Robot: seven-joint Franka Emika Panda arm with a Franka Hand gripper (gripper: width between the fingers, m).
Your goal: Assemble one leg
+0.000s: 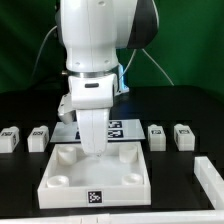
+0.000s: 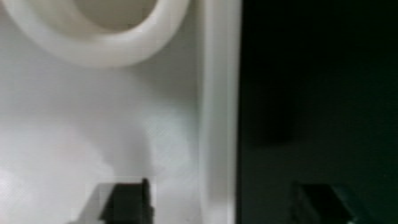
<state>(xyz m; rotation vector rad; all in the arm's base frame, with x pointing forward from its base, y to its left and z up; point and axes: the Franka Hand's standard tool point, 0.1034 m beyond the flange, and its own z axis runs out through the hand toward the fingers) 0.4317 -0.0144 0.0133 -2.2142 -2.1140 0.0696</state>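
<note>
Four small white legs with black-and-white tags lie on the black table: two at the exterior view's left (image 1: 8,137) (image 1: 38,137) and two at its right (image 1: 157,134) (image 1: 183,134). The large white square plate (image 1: 70,170) with round corner sockets lies in the middle. My gripper (image 1: 93,149) is down at the plate's far edge, away from all the legs. In the wrist view the gripper (image 2: 222,202) is open and empty. One fingertip (image 2: 125,200) is over the plate (image 2: 89,120). The other (image 2: 320,202) is over the dark table. A round socket (image 2: 107,30) shows ahead.
The marker board (image 1: 118,127) lies just behind the plate, partly hidden by my arm. Another white part (image 1: 210,175) sits at the exterior view's lower right edge. A green wall and cables are behind the table.
</note>
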